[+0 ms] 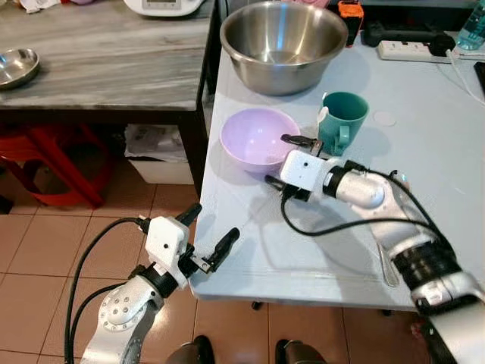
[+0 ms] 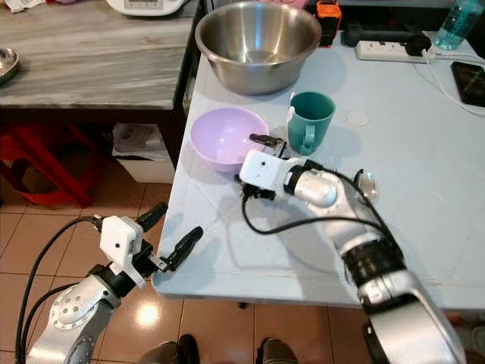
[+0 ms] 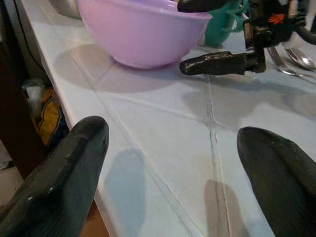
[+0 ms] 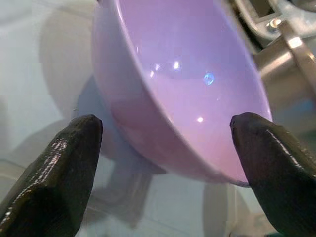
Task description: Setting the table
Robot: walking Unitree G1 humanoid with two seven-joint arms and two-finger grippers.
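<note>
The right end effector point(image 1: 286, 161) is spread wide at the bowl point(image 1: 258, 136), one finger over its rim, lined up to grip. The bowl sits near the table's point(image 1: 303, 250) left edge, while the left end effector point(image 1: 208, 231) waits open at the front-left corner.

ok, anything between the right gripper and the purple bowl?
Nothing: in the right wrist view the open right gripper faces the purple bowl with just bare table in between.

Purple bowl point(image 3: 143, 29) on the table point(image 3: 163, 148) — a black finger point(image 3: 217, 63) just beside it.
</note>
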